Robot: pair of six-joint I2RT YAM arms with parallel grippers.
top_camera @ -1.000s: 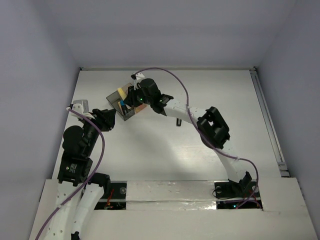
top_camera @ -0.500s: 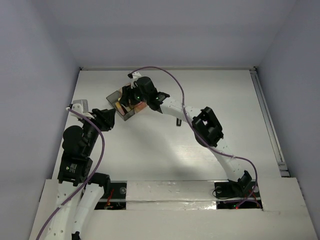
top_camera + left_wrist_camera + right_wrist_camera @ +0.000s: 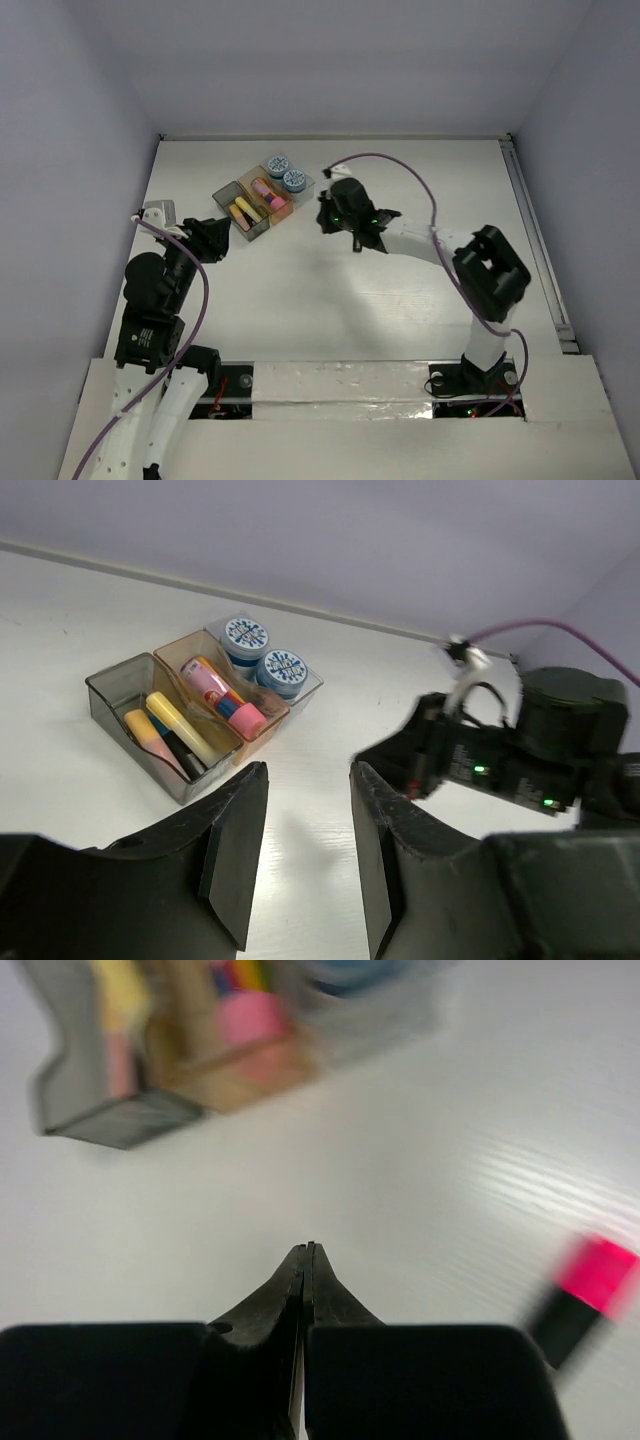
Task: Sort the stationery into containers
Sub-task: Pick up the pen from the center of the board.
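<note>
The three joined bins (image 3: 262,198) stand at the back left. The grey bin (image 3: 118,692) holds orange (image 3: 139,730) and yellow highlighters (image 3: 183,726). The tan bin (image 3: 262,720) holds the pink bottle-shaped piece (image 3: 216,687) and other coloured items. The clear bin holds two blue-white tape rolls (image 3: 277,163) (image 3: 294,180). A red-black highlighter (image 3: 583,1293) lies on the table, just under my right wrist in the top view (image 3: 355,244). My right gripper (image 3: 307,1250) is shut and empty, right of the bins (image 3: 324,212). My left gripper (image 3: 305,780) is open and empty, near the bins' front left (image 3: 215,240).
The right arm's wrist (image 3: 500,760) sits low over the table right of the bins. A white wall runs along the back, and a rail (image 3: 535,240) lines the table's right edge.
My right gripper has pulled back from over the bins to the right, uncovering them. The left arm has not moved.
</note>
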